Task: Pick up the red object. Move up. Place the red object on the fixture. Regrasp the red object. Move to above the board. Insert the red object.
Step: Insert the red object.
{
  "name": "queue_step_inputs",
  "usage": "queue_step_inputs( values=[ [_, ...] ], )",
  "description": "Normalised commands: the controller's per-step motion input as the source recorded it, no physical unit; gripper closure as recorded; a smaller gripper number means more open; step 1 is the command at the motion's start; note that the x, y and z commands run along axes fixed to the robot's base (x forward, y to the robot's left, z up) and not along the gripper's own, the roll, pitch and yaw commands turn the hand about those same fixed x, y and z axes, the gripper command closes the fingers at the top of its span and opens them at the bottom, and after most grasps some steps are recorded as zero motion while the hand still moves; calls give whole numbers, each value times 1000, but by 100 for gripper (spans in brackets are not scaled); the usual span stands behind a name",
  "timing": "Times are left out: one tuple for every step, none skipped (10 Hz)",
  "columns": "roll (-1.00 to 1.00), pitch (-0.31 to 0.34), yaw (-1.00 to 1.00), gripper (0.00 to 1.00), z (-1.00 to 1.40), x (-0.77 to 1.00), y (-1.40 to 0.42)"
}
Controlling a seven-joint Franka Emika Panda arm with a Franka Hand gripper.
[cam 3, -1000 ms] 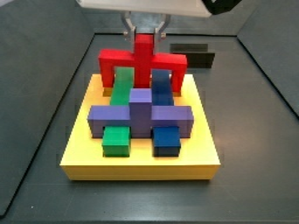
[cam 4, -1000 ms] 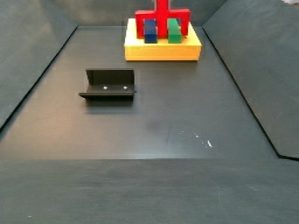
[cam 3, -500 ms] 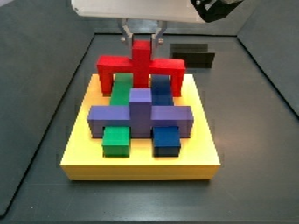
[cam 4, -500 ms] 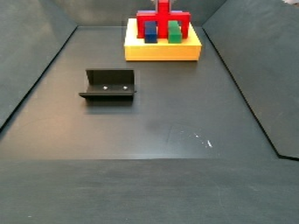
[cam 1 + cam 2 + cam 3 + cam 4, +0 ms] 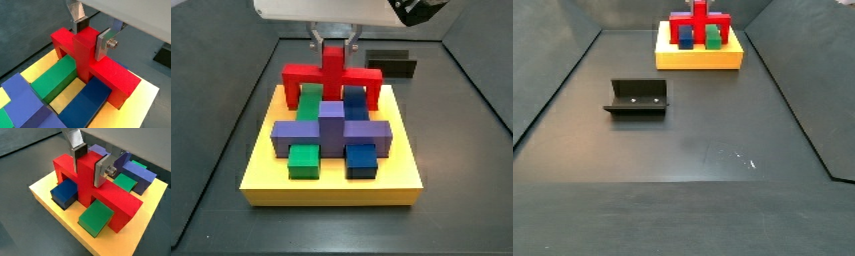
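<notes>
The gripper (image 5: 91, 34) is clamping the upright stem of the red object (image 5: 93, 62), which is standing straight below it. The crossbar is running crosswise to the fingers (image 5: 104, 44), prongs reaching down into the board (image 5: 63, 209).

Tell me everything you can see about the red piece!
The red object is bright, smooth and blocky, plastic-looking: a crossbar with an upright stem in the middle and legs reaching down. It stands upright at the back of the yellow board, straddling the green block and blue block. The gripper holds its stem from above, silver fingers pressed on either side.
</notes>
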Motion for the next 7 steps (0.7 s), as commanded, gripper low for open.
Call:
queue_step_inputs(
  values=[
    [0,-146,63,100,-463,-11,0],
    [0,-134,91,100,-383,0,0],
    [0,-109,120,100,-409,0,0],
    [89,-99,180,100,-434,0,0],
    [80,-99,200,100,-443,0,0],
    [0,-84,71,100,-417,0,0],
    [0,-83,0,100,-354,0,0]
  ],
)
